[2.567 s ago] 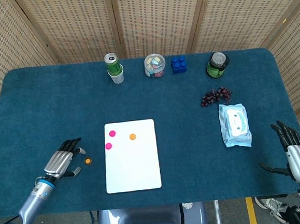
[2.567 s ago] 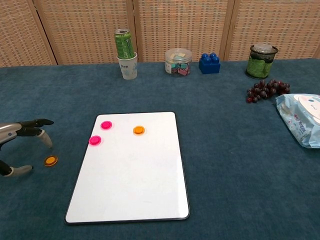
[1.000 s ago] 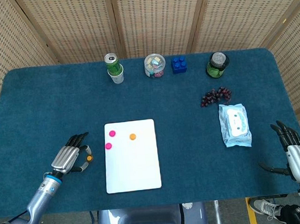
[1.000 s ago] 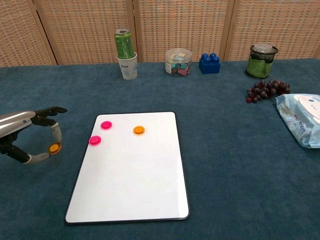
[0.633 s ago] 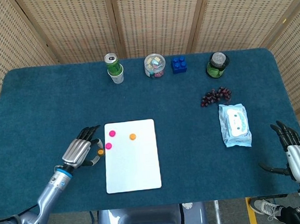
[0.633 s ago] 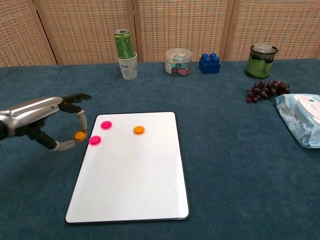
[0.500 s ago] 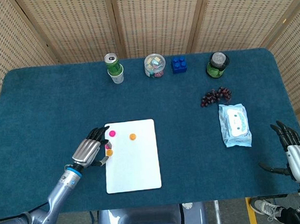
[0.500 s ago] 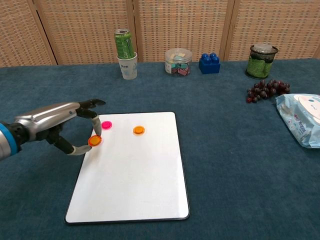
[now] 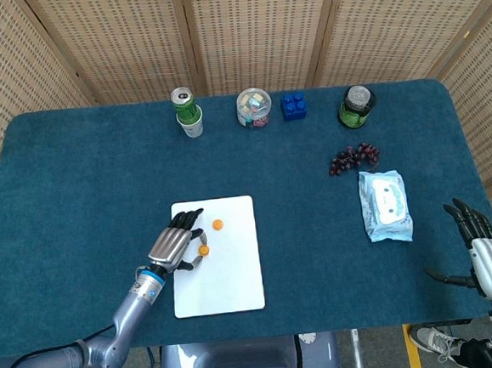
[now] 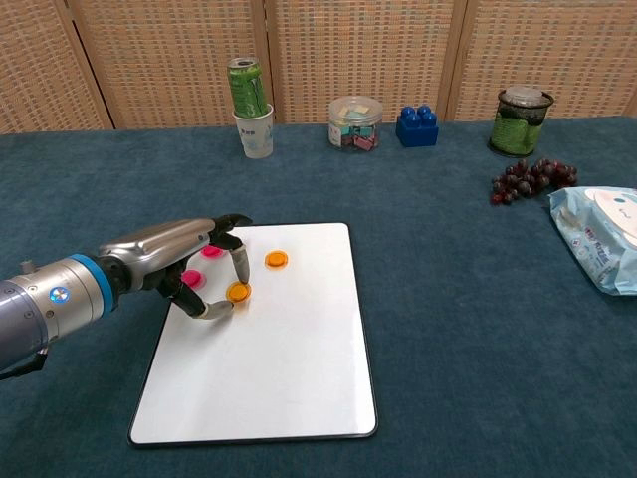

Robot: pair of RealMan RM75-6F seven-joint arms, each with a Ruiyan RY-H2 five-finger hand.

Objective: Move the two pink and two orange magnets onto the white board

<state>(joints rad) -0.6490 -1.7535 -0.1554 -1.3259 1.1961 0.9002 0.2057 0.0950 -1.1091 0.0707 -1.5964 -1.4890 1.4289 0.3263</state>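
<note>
One orange magnet (image 10: 238,292) pinched by left robot hand (image 10: 189,261) over white board (image 10: 289,368); right robot hand (image 9: 489,259) released.

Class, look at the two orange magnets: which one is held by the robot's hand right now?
The orange magnet nearer the board's left edge, pinched in the left hand. The other orange magnet lies free on the white board, farther up, untouched.
</note>
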